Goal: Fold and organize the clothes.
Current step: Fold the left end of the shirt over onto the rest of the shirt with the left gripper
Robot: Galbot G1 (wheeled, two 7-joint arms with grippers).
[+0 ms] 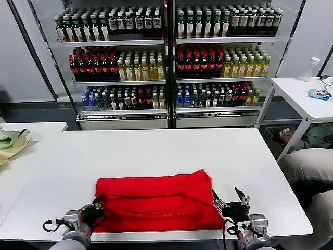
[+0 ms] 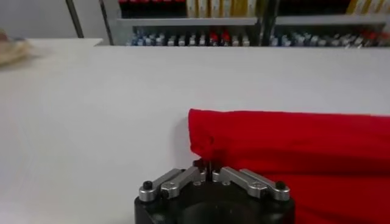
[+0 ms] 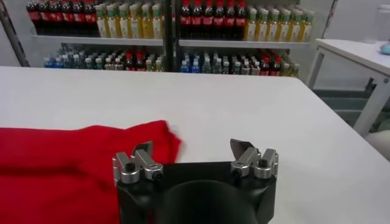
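Red T-shirt [image 1: 158, 200] folded into wide band, lying at 6 o'clock on white counter [image 1: 156, 148], near front edge. Left gripper [image 2: 209, 172] at shirt's 9 o'clock end, clenched on pinch of red fabric at corner. Right gripper [image 3: 194, 157] at shirt's 3 o'clock end, released, fingers spread, nothing between them. Pale green and yellow cloth [image 1: 11, 141] on side counter at 10 o'clock.

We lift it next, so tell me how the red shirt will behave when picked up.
The red shirt lies folded in soft, rumpled layers, so it will probably droop and unfold if lifted by one edge. It looks light. The left gripper, shut on its corner, likely drags only that layer.
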